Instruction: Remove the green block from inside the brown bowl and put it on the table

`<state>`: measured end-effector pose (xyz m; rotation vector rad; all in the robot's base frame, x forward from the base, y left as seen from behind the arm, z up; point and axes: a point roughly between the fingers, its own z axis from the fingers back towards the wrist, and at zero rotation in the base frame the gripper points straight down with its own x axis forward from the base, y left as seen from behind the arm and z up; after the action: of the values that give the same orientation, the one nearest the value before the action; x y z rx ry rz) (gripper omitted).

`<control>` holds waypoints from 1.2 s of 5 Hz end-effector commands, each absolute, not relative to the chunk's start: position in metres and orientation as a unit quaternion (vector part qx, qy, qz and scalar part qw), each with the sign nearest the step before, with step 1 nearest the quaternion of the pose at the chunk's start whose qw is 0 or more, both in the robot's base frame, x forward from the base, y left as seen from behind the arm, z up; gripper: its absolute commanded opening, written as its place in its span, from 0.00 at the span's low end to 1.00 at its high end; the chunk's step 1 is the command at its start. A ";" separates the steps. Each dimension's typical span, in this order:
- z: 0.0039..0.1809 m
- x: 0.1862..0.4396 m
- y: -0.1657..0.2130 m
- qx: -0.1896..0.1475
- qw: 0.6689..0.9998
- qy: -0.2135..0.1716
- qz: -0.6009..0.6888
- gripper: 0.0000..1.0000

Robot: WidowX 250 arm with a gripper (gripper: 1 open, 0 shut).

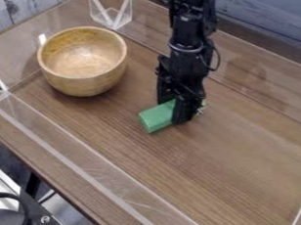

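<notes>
On the table (238,190), low clear walls (71,167) edge glossy wood-grain.

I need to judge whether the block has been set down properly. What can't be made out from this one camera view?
- Far end of the small bright green rectangular block: covered by the black robot hand.
- Whether the block lies flat on the brown wood-grain table: too small to tell.
- Fingertips' contact with the block: blurred, dark.
- Outer far wall of the round light-brown wooden bowl: hidden by its own rim.
</notes>
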<state>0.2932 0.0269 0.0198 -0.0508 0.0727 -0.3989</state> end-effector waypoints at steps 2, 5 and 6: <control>0.025 0.302 0.039 -0.029 0.980 0.044 -0.190 0.00; 0.026 0.293 0.046 -0.045 0.990 0.050 -0.123 0.00; 0.026 0.291 0.041 -0.047 0.992 0.046 -0.110 0.00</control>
<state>0.2905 0.0415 0.0196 -0.1020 0.1074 -0.2255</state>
